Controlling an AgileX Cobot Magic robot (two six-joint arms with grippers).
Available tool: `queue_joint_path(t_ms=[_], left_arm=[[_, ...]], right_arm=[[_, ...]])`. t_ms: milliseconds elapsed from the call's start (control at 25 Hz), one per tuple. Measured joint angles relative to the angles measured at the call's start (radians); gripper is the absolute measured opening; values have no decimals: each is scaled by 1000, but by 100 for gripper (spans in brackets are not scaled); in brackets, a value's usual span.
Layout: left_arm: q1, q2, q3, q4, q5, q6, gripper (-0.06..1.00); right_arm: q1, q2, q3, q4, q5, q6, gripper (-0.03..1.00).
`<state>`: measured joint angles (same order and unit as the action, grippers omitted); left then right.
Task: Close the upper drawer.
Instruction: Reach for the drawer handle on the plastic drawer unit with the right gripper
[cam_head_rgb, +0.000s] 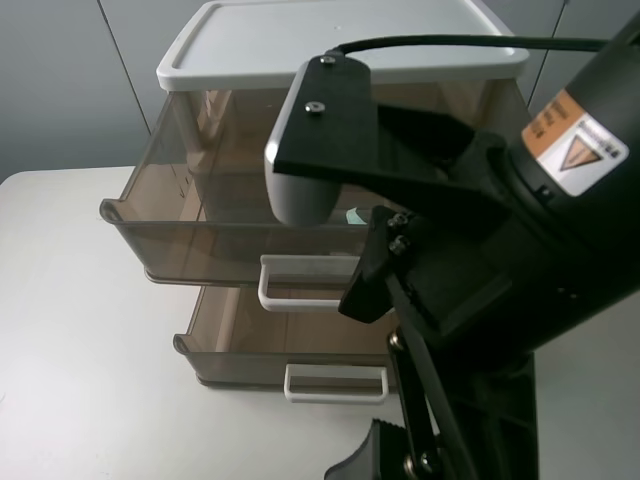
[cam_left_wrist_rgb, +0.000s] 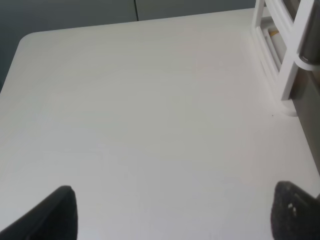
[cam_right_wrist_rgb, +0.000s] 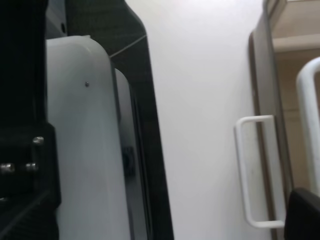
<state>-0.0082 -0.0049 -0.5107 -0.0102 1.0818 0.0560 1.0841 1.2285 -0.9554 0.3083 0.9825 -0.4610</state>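
Note:
The upper drawer (cam_head_rgb: 200, 215) is smoky-brown and translucent and stands pulled far out of the white-topped cabinet (cam_head_rgb: 330, 40). Its wide white handle (cam_head_rgb: 300, 285) faces me. My right gripper (cam_head_rgb: 367, 368) hangs right in front of the drawer fronts with its jaws far apart. One fingertip (cam_head_rgb: 372, 272) is beside the right end of that handle, and the other fingertip (cam_head_rgb: 365, 458) is low down. In the right wrist view a dark fingertip (cam_right_wrist_rgb: 305, 215) shows near a white loop handle (cam_right_wrist_rgb: 255, 170). My left gripper (cam_left_wrist_rgb: 175, 215) is open over the bare white table (cam_left_wrist_rgb: 140, 110).
A lower brown drawer (cam_head_rgb: 250, 345) with a smaller white handle (cam_head_rgb: 335, 383) is also partly out below the upper one. The cabinet's white frame (cam_left_wrist_rgb: 282, 55) stands at the edge of the left wrist view. My right arm (cam_head_rgb: 540, 230) hides the cabinet's right side.

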Motion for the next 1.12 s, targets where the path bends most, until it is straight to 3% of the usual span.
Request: queue_joint_path(t_ms=[160, 320, 480, 800, 1120], left_arm=[[0, 0, 0, 0, 0, 0, 74], [0, 0, 0, 0, 0, 0, 74], [0, 0, 0, 0, 0, 0, 74], [0, 0, 0, 0, 0, 0, 74], [0, 0, 0, 0, 0, 0, 74]], right_arm=[[3, 0, 0, 18, 42, -2, 68], [70, 0, 44, -32, 39, -4, 69], [114, 0, 101, -48, -3, -4, 69], [120, 0, 127, -212, -87, 14, 68], [120, 17, 128, -223, -143, 15, 68]])
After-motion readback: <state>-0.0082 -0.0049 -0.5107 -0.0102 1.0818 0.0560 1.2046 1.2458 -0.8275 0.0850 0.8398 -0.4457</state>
